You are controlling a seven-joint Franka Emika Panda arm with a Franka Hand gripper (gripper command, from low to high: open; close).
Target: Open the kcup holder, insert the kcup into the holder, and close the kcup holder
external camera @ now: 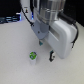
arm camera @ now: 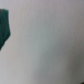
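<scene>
— Tool (external camera: 45,50) state?
— Open, as far as the blur allows. Two dark prongs under the white hand body, set apart, nothing between them. Gripping nothing. Hanging low over the surface, contact with it not readable.

— OK. Biggest item next. Counter (external camera: 15,62)?
— Pale, plain, matte. Fills most of the exterior view. Same pale surface across nearly all of the wrist view, no detail resolved there.

— Arm (external camera: 62,35)?
— Comes in from the top of the exterior view. Bulky white-grey housing, angled down toward the exterior view's right. Ribbed grey joint section above it. Covers a good part of the upper middle of that view.

— Anything behind it?
— Dark shapes (external camera: 7,20) along the far edge of the counter, at the exterior view's left. Well apart from the tool. Too blurred to name.

— Wrist view, anything besides counter?
— One dark teal patch (arm camera: 4,27) cut off by the picture's edge. Soft outline, out of focus. Can't tell what it is.

— And the kcup (external camera: 33,55)?
— Resting on the counter, out in the open. Bright green top, whitish body below. Looks upright, top facing up. Lies nearer the camera than the tool and toward the exterior view's left of it. Near the closer prong but clearly apart, not between the prongs, not touched. Not sitting in or on anything else. By far the smallest item in the scene.
</scene>
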